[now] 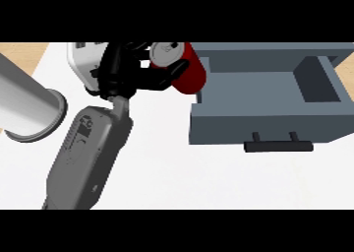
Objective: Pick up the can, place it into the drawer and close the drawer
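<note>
The open drawer (271, 106) sat at the desk's (209, 177) far right, its handle (278, 146) facing the near edge. The can (186, 69) lay tilted just left of the drawer's far left corner, with a hand (132, 69) curled round it. A cylinder (24, 101) lay at the desk's left edge.

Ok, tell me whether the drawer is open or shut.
Open. The drawer is pulled out, its bare grey inside showing behind the black handle; the red can sits outside its left wall.
</note>
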You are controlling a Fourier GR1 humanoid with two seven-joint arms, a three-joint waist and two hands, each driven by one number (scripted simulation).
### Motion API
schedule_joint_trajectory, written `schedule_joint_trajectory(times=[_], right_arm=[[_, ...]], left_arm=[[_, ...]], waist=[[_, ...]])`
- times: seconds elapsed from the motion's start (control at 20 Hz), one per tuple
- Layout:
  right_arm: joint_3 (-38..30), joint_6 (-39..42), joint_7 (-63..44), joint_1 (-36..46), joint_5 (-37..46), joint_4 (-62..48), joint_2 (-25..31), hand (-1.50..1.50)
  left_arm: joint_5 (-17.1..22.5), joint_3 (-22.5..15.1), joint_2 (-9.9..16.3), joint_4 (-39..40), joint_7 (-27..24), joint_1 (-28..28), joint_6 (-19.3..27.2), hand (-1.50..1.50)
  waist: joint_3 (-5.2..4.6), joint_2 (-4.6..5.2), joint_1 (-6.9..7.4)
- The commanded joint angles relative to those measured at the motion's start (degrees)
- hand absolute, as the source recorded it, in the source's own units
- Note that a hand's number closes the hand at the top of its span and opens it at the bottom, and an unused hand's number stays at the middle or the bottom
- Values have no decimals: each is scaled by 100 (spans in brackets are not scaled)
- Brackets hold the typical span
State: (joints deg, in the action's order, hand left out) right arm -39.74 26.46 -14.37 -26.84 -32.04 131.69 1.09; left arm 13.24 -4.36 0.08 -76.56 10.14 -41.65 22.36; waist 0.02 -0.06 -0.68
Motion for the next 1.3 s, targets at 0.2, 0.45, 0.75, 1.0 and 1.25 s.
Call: schedule_joint_trajectory(times=[0.2, 0.45, 0.75, 1.0, 1.25], right_arm=[[18, 138, 71, 332, -74, -356, 122, -150], [222, -265, -116, 748, 495, -323, 119, -150], [132, -46, 35, 405, 328, -157, -104, -150], [98, 45, -48, 374, 125, -116, -7, -150], [16, -172, -228, 745, 54, -351, 297, -150]], left_arm=[[264, -140, -8, 1429, -245, -1485, 611, 150], [485, -400, -8, 1445, 0, -1741, 863, 150], [897, -395, -8, 2796, -691, -2601, 902, 150], [1410, -667, -8, 3300, -705, -3295, 1240, 150], [1934, -972, -8, 3748, -1056, -3363, 1159, 150]], waist=[[2, 34, -118], [-1, 20, -5], [1, 53, -152], [2, 43, -198], [2, 55, -188]])
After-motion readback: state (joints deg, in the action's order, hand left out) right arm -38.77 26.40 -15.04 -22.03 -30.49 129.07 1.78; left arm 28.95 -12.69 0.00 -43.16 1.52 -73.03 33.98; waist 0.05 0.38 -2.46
